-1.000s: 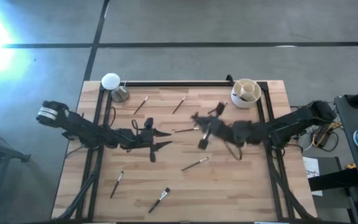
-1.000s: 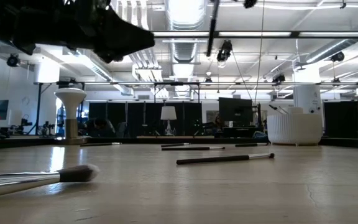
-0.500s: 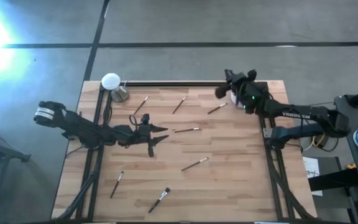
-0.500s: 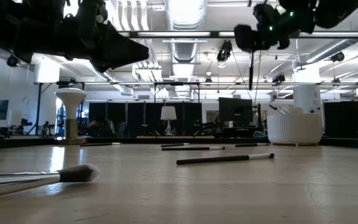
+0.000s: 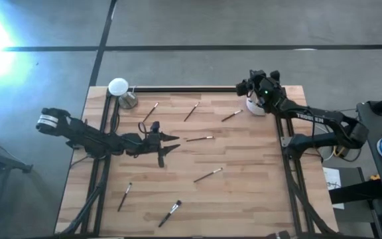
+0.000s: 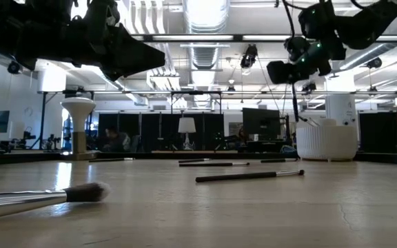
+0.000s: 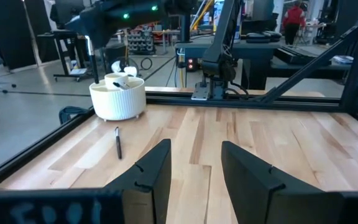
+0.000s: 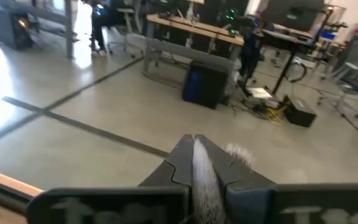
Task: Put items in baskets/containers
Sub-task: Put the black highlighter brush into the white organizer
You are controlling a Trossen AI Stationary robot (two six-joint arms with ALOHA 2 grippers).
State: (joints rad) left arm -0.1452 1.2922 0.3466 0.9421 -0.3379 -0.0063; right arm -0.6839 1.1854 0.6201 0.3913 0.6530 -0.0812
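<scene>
The left gripper (image 5: 171,145) is hovering unclenched over the table's (image 5: 244,199) left-centre, fingers (image 7: 151,171) spread with nothing between them. Loose brushes (image 5: 207,175) are lying around the board from 12 to 7 o'clock. At 2 o'clock, the right gripper (image 5: 247,87) is pinching a brush (image 8: 202,177) above the cream cup (image 5: 256,106).

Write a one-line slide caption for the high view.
Right gripper holds a brush above the cream cup; left gripper hovers open mid-table among loose brushes.
</scene>
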